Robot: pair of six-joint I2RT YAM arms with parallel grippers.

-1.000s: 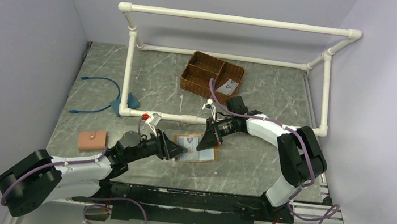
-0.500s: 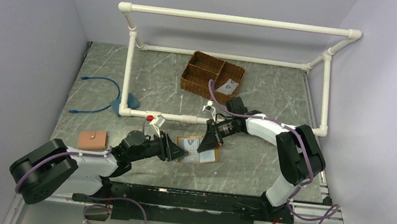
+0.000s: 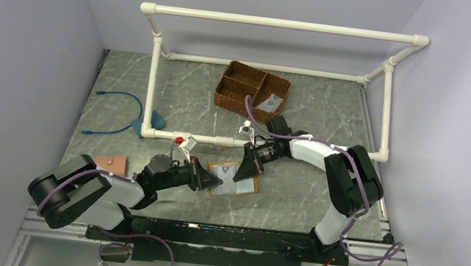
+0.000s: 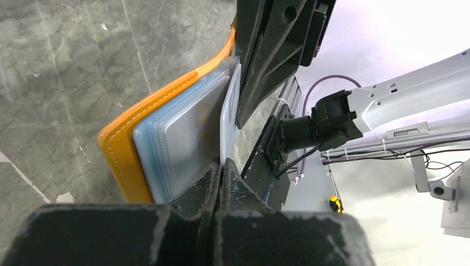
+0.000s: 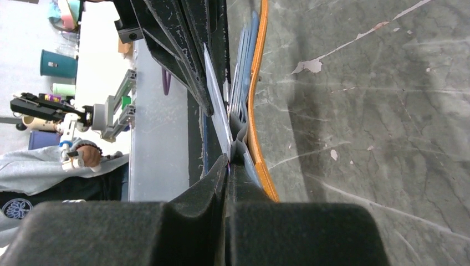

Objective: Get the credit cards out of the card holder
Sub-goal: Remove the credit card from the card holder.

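Extraction is in hand: left gripper (image 3: 218, 181) pinched shut on a credit card (image 4: 230, 119), right gripper (image 3: 241, 170) clamped on the card holder (image 4: 116, 149); next, a straight pull apart

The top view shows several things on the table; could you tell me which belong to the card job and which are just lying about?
Job in hand: card holder; credit card pinched at it; left gripper; right gripper; probably the wicker basket, with a loose card in it.

Lying about: pinkish-brown wallet; blue cable; white pipe frame.
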